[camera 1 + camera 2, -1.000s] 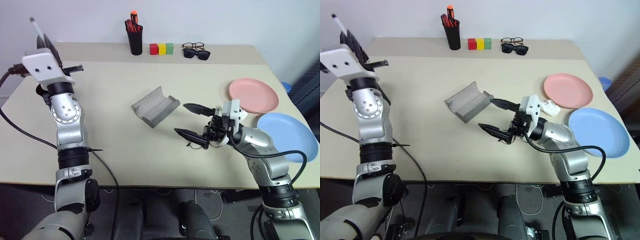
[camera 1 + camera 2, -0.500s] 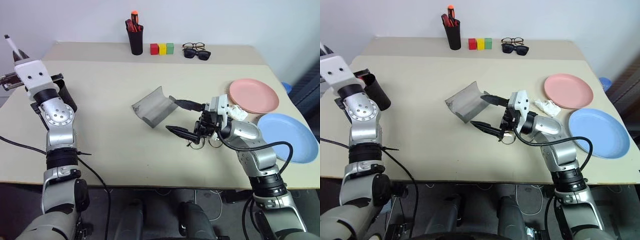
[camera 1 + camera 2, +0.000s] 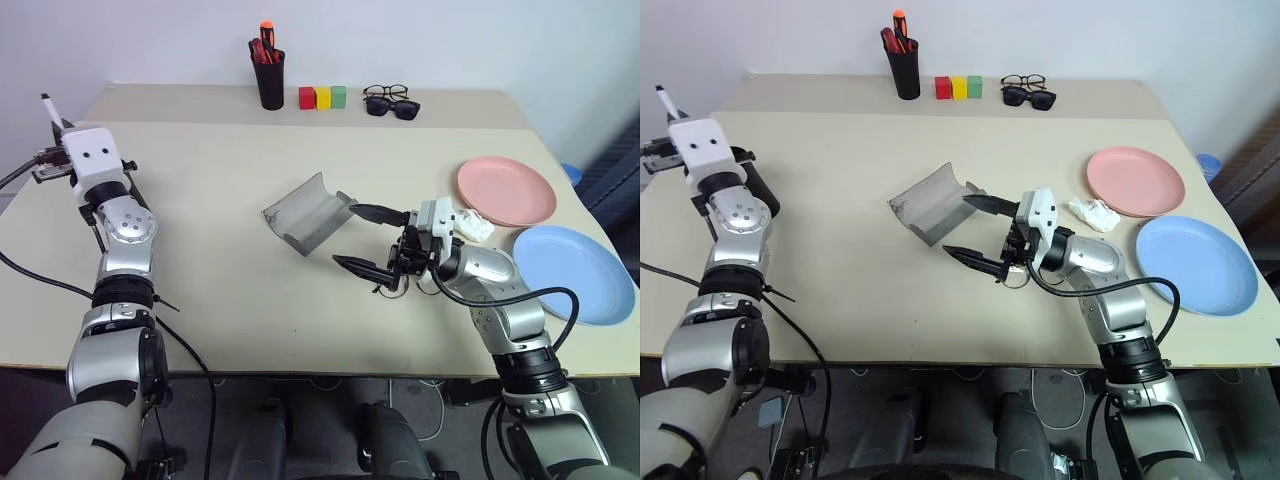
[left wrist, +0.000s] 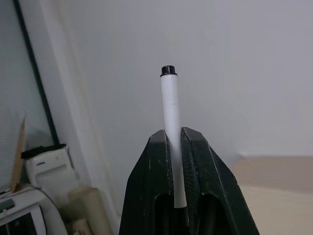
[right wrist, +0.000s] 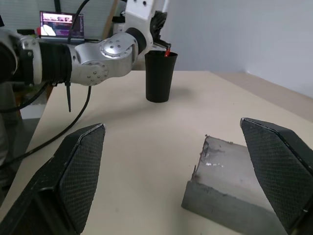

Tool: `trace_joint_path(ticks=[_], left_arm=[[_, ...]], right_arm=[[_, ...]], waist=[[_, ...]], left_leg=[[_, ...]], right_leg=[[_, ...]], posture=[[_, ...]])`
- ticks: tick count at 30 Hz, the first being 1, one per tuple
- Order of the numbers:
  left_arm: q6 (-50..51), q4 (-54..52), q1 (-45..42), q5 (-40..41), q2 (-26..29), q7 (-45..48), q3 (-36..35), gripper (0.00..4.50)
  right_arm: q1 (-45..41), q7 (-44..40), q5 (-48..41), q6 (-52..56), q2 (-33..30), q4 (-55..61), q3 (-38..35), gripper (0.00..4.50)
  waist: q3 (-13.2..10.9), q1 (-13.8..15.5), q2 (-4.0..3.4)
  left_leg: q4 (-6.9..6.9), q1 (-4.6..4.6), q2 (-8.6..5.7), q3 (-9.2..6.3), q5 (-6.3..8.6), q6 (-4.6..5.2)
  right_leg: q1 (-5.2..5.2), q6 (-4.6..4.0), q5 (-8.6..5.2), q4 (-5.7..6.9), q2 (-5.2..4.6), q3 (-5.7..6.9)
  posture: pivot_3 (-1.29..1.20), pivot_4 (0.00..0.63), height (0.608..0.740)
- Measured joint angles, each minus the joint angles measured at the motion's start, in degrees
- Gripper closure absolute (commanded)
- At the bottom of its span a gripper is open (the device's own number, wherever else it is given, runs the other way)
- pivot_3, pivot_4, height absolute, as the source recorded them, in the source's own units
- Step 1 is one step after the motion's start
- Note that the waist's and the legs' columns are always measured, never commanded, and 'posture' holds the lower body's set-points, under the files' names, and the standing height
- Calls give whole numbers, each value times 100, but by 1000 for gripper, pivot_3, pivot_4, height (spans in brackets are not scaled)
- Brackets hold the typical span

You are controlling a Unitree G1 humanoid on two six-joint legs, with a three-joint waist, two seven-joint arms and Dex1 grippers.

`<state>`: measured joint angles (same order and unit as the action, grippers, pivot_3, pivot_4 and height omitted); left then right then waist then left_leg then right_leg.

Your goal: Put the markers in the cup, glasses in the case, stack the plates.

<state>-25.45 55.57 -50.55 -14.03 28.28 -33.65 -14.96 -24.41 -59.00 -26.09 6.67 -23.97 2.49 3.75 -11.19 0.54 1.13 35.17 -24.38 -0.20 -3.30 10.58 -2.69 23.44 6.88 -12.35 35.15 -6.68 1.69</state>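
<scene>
My left gripper point(image 4: 171, 134) is shut on a marker point(image 4: 170, 107) with a white barrel and a black tip, which points up past the table's left edge point(image 3: 48, 108). The black cup point(image 5: 158, 78) stands just behind that arm point(image 3: 762, 190), and a red marker end point(image 5: 167, 54) shows at its rim. My right gripper point(image 3: 366, 240) is open and level, pointing at the open grey case point(image 3: 310, 212). The wire-frame glasses point(image 3: 1011, 279) lie on the table under that gripper, partly hidden. The pink plate point(image 3: 507, 190) and the blue plate point(image 3: 575, 272) lie side by side at the right.
A black pen holder point(image 3: 270, 80) with red-orange pens, three coloured blocks point(image 3: 322, 97) and two other pairs of glasses point(image 3: 392, 101) stand along the table's back edge. A crumpled white wad point(image 3: 476, 227) lies beside the pink plate.
My left arm has come down and swung left with the marker still in its grip, and its wrist has rolled. The right gripper has stayed open over the glasses.
</scene>
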Motion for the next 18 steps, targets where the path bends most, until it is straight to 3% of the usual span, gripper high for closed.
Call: trace_joint_path(ticks=[3,4,5,9,12,14,18], left_arm=[[-53,221,-20,54,0,73,68,4450],[-64,288,-19,83,-1,103,78,3701],[-64,339,-19,98,-2,120,87,3399],[-222,386,82,201,-46,254,176,1461],[-489,-41,336,613,-284,650,104,1461],[-58,-770,488,1045,-476,1237,99,1461],[2885,-3215,604,2186,-340,3914,949,1461]], right_arm=[[76,0,14,-93,0,-41,-2,0],[101,0,17,-105,0,-44,-2,0],[114,1,19,-120,0,-45,-2,0],[130,16,20,-183,-1,-45,-9,0],[212,48,52,-202,-12,-44,-30,0],[254,93,77,-202,-27,-38,-50,0],[562,277,105,-170,-224,141,-256,0]], waist=[[0,2,0],[0,1,0],[0,1,0],[0,4,0],[0,11,0],[-1,21,1],[-2,25,3]], left_leg=[[0,0,0,0,0,0],[0,0,0,0,0,0],[0,0,0,0,0,0],[-1,0,0,0,0,-1],[-1,-2,0,0,0,-1],[1,-5,0,-1,-1,-3],[2,-9,-1,-1,-1,-4]], right_leg=[[0,0,0,0,0,0],[0,0,0,0,0,0],[0,0,0,0,0,0],[0,0,0,-1,0,0],[0,-1,0,-3,-1,0],[0,-1,1,-3,-2,0],[-2,-2,0,-7,-2,-1]], posture=[[0,150,740],[0,150,740],[0,150,740],[0,150,740],[0,150,740],[0,150,740],[0,150,740]])
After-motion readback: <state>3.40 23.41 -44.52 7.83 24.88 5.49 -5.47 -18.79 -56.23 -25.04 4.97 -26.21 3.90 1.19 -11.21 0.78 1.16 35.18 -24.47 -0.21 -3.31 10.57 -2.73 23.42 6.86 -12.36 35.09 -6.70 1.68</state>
